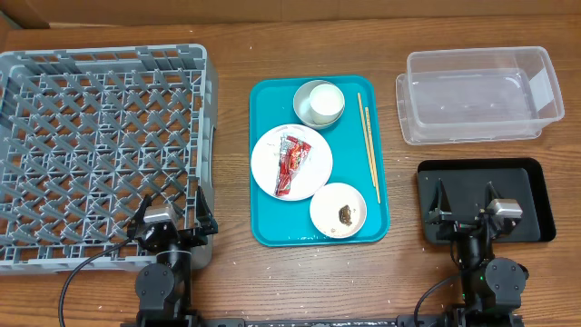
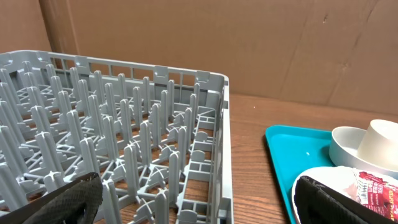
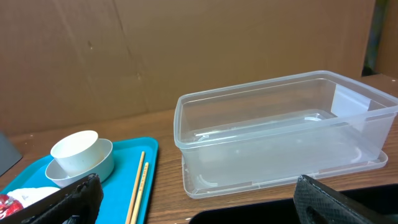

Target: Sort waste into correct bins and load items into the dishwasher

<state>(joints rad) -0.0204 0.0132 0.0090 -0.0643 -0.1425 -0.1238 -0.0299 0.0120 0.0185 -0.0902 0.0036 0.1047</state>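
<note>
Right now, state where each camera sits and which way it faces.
Overhead: above the table, looking straight down at dish rack, teal tray, clear tub, black tray; left gripper and right gripper show, open.
Left wrist: low by the rack, facing the cardboard wall; own fingers show.
Right wrist: over the black tray, facing the tub; own fingers show.
Shared: both wrist views catch the white cup.

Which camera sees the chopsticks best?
The overhead view: both chopsticks lie full length along the right side of the teal tray. The right wrist view shows only part of them. The left wrist view shows none.
</note>
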